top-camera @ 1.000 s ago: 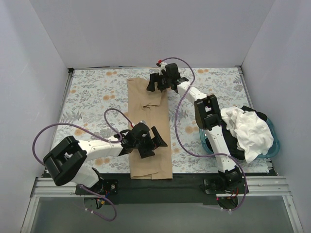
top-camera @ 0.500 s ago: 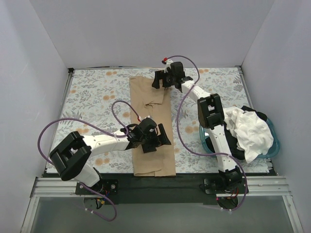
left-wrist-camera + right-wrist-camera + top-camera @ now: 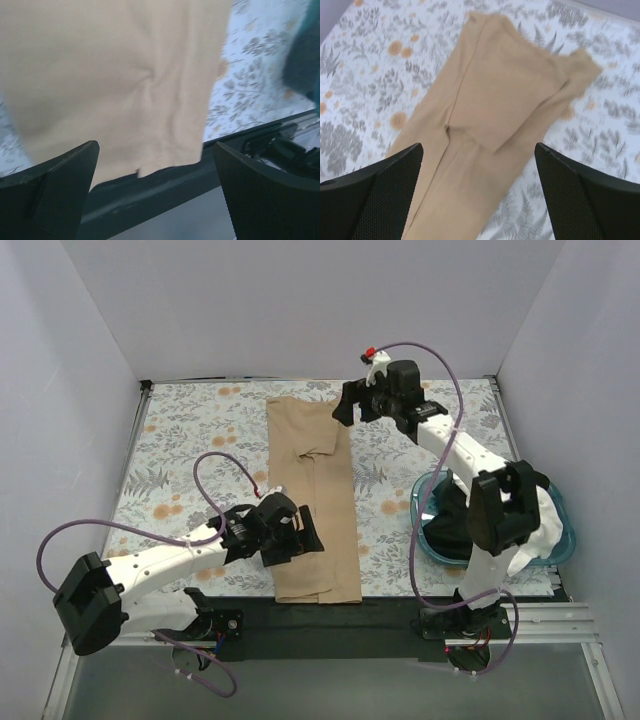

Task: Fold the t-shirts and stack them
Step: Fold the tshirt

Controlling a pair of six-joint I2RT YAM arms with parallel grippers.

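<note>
The tan t-shirt [image 3: 312, 495] lies flat as a long narrow strip running from the far middle of the table to the near edge. It also shows in the left wrist view [image 3: 115, 75] and the right wrist view [image 3: 485, 125]. My left gripper [image 3: 306, 532] is open and empty, above the strip's near left part, and shows in its own view [image 3: 157, 200]. My right gripper [image 3: 346, 406] is open and empty, raised by the strip's far right corner, and shows in its own view [image 3: 480, 200]. The white t-shirt [image 3: 553, 525] and the black t-shirt [image 3: 450, 520] lie crumpled in the basin, partly hidden by the right arm.
The teal round basin [image 3: 425, 540] stands at the right near side. The table's black front rail [image 3: 165, 187] runs just beyond the shirt's near hem. White walls close off the left, back and right. A floral cloth [image 3: 190, 440] covers the table.
The right gripper rose and moved right, off the shirt's far end. The left arm swung back to the left and its gripper drew slightly left. The tan shirt stayed flat.
</note>
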